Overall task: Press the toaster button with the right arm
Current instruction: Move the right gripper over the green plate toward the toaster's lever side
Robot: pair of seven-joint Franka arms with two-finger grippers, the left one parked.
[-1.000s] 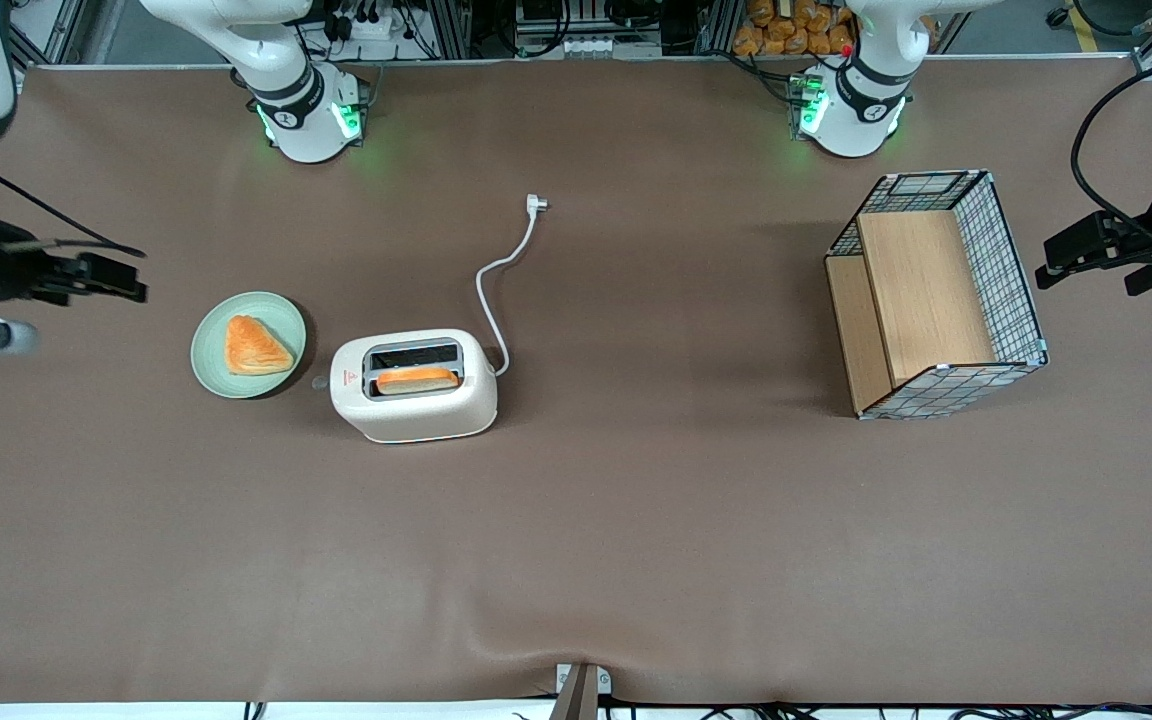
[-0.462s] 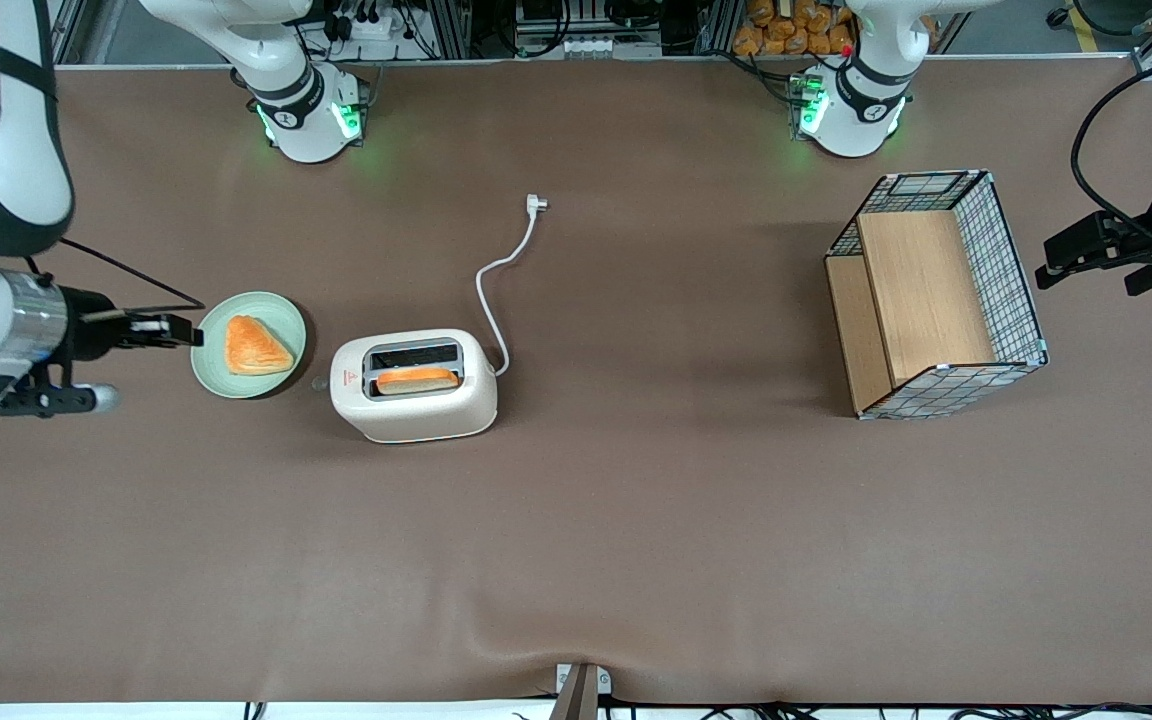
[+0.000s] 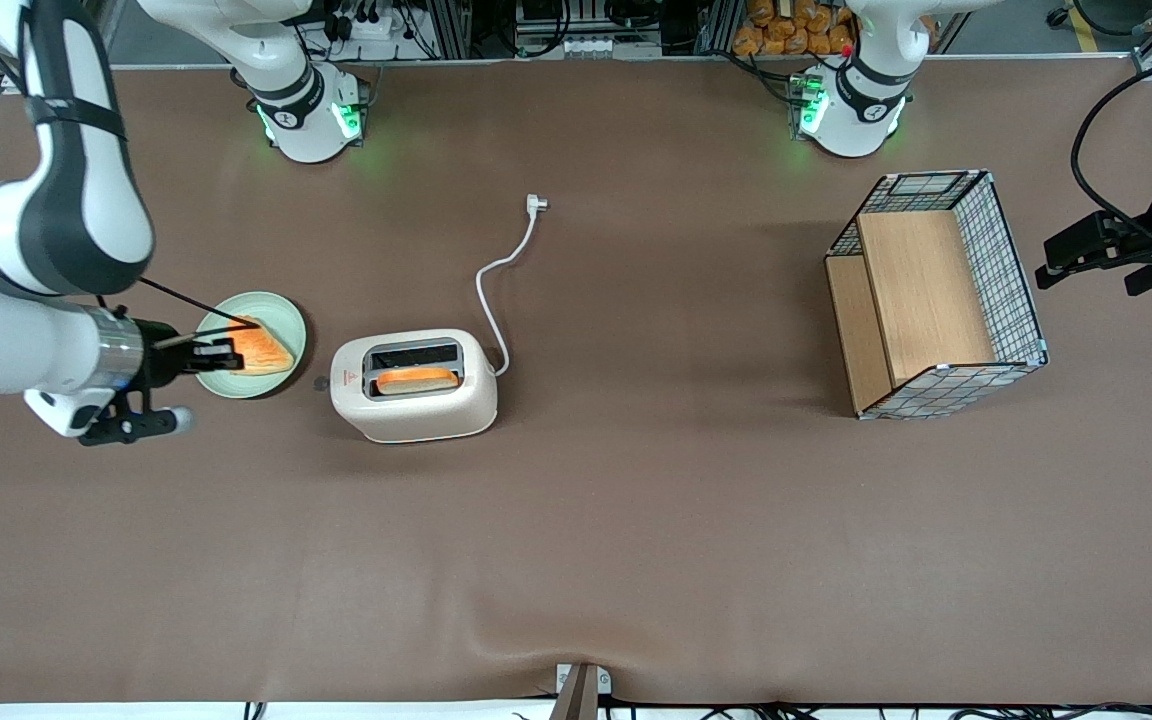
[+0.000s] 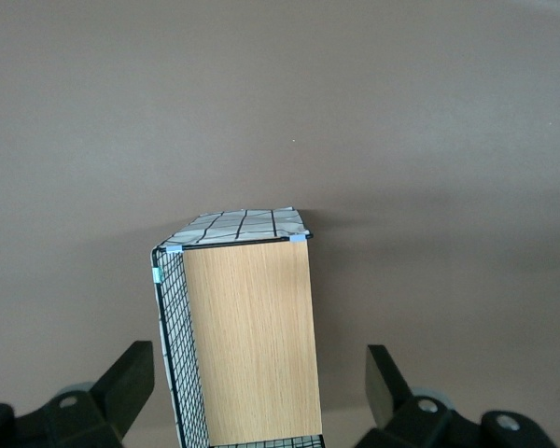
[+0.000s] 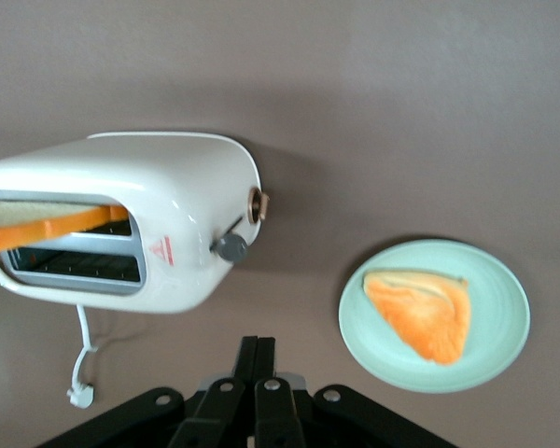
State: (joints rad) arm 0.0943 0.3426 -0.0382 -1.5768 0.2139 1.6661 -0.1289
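The cream-white toaster [image 3: 414,385] stands mid-table with an orange slice of toast [image 3: 417,379] in the slot nearer the front camera; its white cord [image 3: 504,268] trails away toward the robot bases. The small grey toaster button [image 5: 231,246] sticks out of the toaster's end wall [image 5: 205,224] that faces the working arm; in the front view it is a tiny knob [image 3: 319,382]. The right arm's black gripper [image 3: 221,356] is shut and empty, above the green plate, a short way from the button. In the right wrist view the shut gripper [image 5: 257,343] points toward the button.
A pale green plate [image 3: 281,375] with an orange pastry [image 3: 261,346] lies beside the toaster toward the working arm's end; it also shows in the right wrist view [image 5: 499,317]. A wire basket with a wooden insert [image 3: 936,295] stands toward the parked arm's end.
The right arm has swept in from the table's end toward the toaster; its gripper now hangs over the plate, lower and closer to the button. Nothing else moved.
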